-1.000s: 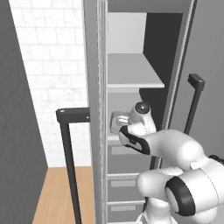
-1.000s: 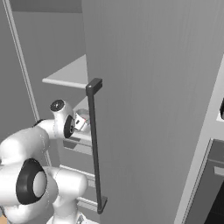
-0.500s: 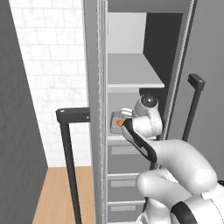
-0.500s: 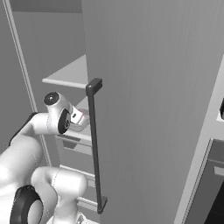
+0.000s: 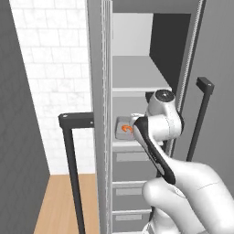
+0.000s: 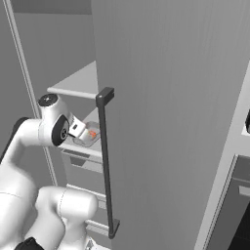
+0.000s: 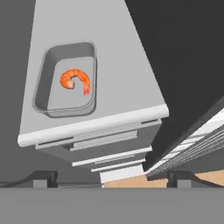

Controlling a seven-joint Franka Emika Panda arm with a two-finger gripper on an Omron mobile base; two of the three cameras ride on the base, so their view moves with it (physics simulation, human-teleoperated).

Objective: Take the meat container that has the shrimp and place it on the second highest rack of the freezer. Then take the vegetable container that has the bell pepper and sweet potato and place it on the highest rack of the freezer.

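In the left base view, the freezer [image 5: 137,137] stands open and the meat container [image 5: 125,129] with the orange shrimp [image 5: 127,131] sits on the lower of its two plain shelves, the second highest rack [image 5: 132,143]. The highest rack [image 5: 139,89] above it is bare. The arm's wrist is just in front of the container.

In the right base view, the gripper [image 6: 78,128] is at the front edge of that lower shelf, beside the container [image 6: 92,135], behind the door's dark bar handle [image 6: 106,161].

In the hand view, the finger tips [image 7: 43,179] stand wide apart with nothing between them; the container [image 7: 66,81] lies flat on the shelf, apart from them.

By my judgement the first placement is done; next the arm must draw clear of the freezer and fetch the vegetable container for the highest rack
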